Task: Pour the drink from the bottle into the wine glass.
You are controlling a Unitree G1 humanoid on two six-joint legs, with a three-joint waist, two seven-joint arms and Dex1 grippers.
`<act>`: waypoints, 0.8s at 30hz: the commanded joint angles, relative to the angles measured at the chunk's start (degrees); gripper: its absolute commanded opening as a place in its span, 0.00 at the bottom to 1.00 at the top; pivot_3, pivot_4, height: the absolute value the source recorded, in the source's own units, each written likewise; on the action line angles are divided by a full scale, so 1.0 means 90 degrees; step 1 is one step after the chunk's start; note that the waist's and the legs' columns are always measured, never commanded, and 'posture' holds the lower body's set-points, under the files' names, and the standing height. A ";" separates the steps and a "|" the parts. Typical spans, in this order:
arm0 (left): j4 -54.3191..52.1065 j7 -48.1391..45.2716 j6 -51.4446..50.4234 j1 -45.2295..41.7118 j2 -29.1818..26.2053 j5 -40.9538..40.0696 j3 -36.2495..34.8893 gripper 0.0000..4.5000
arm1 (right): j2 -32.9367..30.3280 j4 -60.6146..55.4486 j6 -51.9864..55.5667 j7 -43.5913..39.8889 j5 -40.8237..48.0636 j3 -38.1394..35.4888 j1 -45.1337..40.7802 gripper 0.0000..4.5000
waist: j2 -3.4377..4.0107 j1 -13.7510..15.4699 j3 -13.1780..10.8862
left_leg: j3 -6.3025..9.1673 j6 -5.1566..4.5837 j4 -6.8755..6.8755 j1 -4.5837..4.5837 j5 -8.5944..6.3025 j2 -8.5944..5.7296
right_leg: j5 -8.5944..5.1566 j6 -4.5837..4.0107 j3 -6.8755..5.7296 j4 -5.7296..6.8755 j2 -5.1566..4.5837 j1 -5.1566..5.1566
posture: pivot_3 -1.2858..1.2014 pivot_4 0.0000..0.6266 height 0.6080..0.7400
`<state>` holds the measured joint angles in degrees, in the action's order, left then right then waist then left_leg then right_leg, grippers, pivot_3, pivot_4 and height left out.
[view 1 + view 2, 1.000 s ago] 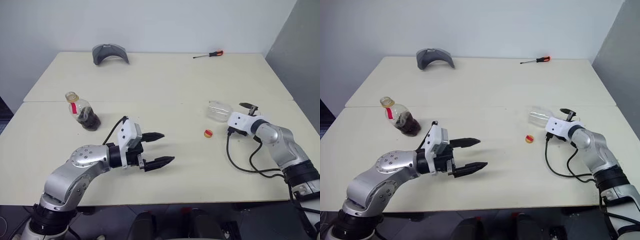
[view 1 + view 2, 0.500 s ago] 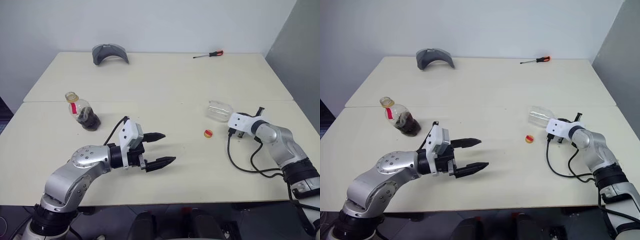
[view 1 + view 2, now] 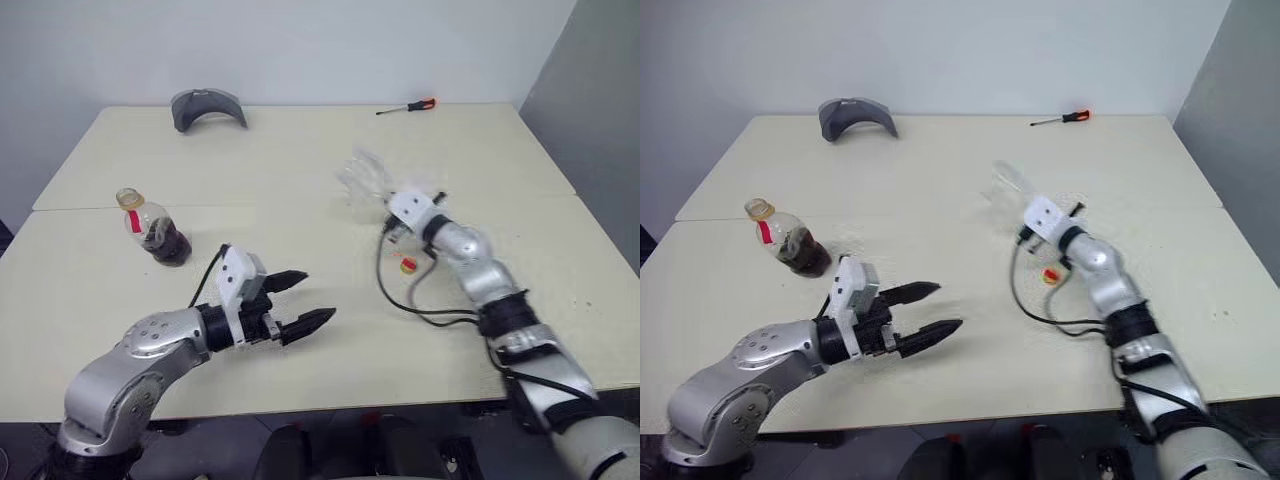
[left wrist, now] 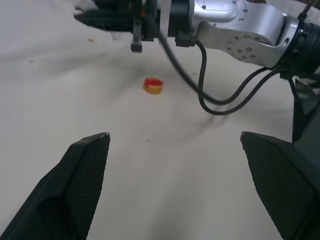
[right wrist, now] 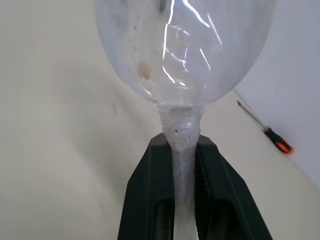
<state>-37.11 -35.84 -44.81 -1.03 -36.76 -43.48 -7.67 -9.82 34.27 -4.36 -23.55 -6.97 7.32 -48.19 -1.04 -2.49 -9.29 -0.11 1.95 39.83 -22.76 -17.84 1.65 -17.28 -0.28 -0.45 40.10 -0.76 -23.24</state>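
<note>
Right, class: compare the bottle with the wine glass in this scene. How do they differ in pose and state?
The bottle stands on the table, upright; the wine glass is off the table, its stem clamped by the right gripper. The bottle holds dark drink; the wine glass looks empty. Nothing grips the bottle; the open left gripper is apart from it. Both are clear.

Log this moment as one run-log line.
right hand: shut on wine glass stem, lifted | left hand: open, empty | bottle: upright on table, uncapped

Table bears bottle, cap (red-yellow), screwdriver.
</note>
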 commanded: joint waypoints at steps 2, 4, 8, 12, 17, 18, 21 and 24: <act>-0.0897 0.0590 -0.0009 0.0760 0.0112 -0.0177 -0.0463 1.00 | 0.0922 0.0555 0.0149 -0.0156 0.0969 -0.0459 -0.0731 0.04 | -0.0001 0.0077 0.0001 | 0.0000 0.0000 0.0001 -0.0001 0.0000 -0.0008 | 0.0000 0.0000 -0.0002 -0.0003 -0.0010 0.0002 | 0.52 0.24 1.00; -0.1093 0.0956 0.0025 0.0939 0.0284 -0.0161 -0.0518 1.00 | 0.1406 0.1149 -0.0013 -0.0097 0.1130 -0.0554 -0.0986 0.04 | -0.0004 0.0107 0.0003 | -0.0002 -0.0001 0.0001 0.0000 0.0000 -0.0016 | 0.0001 0.0001 -0.0004 -0.0006 -0.0018 0.0006 | 0.52 0.24 1.00; -0.1515 0.1575 -0.0003 0.1230 0.0534 -0.0229 -0.0745 1.00 | 0.2134 0.2266 -0.0470 -0.0093 0.1425 -0.0852 -0.1364 0.04 | -0.0007 0.0131 0.0005 | 0.0005 -0.0002 0.0002 0.0002 -0.0001 -0.0016 | 0.0001 0.0001 -0.0012 0.0000 -0.0020 0.0007 | 0.52 0.24 1.00; -0.1993 0.2604 0.0061 0.1812 0.1075 -0.0028 -0.1160 1.00 | 0.2545 0.3008 -0.1310 0.0018 0.1488 -0.0921 -0.1380 0.04 | -0.0009 0.0112 0.0005 | -0.0004 -0.0002 0.0005 -0.0003 -0.0001 -0.0023 | 0.0002 0.0002 -0.0007 -0.0010 -0.0030 0.0007 | 0.52 0.24 1.00; -0.2455 0.3239 0.0095 0.2351 0.1512 0.0220 -0.0975 1.00 | 0.2703 0.3641 -0.1887 0.0326 0.1442 -0.0974 -0.1149 0.04 | -0.0008 0.0074 0.0005 | -0.0004 -0.0002 -0.0003 0.0001 -0.0001 -0.0016 | 0.0001 0.0002 -0.0010 -0.0003 -0.0024 0.0004 | 0.52 0.24 1.00; -0.2456 0.3271 0.0120 0.2353 0.1532 0.0247 -0.0959 1.00 | 0.2720 0.3694 -0.1899 0.0355 0.1482 -0.1013 -0.1139 0.04 | -0.0008 0.0074 0.0005 | -0.0003 -0.0002 -0.0003 0.0003 -0.0001 -0.0016 | 0.0001 0.0001 -0.0010 -0.0001 -0.0024 0.0004 | 0.52 0.24 1.00; -0.2238 0.3203 0.0191 0.2194 0.1467 0.0268 -0.1005 1.00 | 0.2698 0.3805 -0.1783 0.0524 0.1442 -0.0996 -0.1025 0.04 | -0.0008 0.0080 0.0005 | -0.0002 -0.0002 -0.0001 0.0004 -0.0001 -0.0015 | 0.0001 0.0001 -0.0010 0.0002 -0.0021 0.0005 | 0.52 0.24 1.00; -0.2106 0.3093 0.0266 0.2169 0.1388 0.0254 -0.1061 1.00 | 0.2575 0.3808 -0.1541 0.0562 0.1246 -0.0796 -0.0899 0.04 | -0.0008 0.0080 0.0006 | -0.0004 -0.0002 -0.0001 0.0003 -0.0001 -0.0016 | 0.0001 0.0001 -0.0009 -0.0002 -0.0022 0.0006 | 0.52 0.24 1.00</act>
<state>-55.52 -7.19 -43.97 18.32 -23.65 -41.34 -16.17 8.24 68.92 -19.16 -18.85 5.28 -0.49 -57.96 -1.11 -1.77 -9.23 -0.15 1.94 39.82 -22.73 -17.84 1.50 -17.27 -0.27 -0.53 40.09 -0.96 -23.18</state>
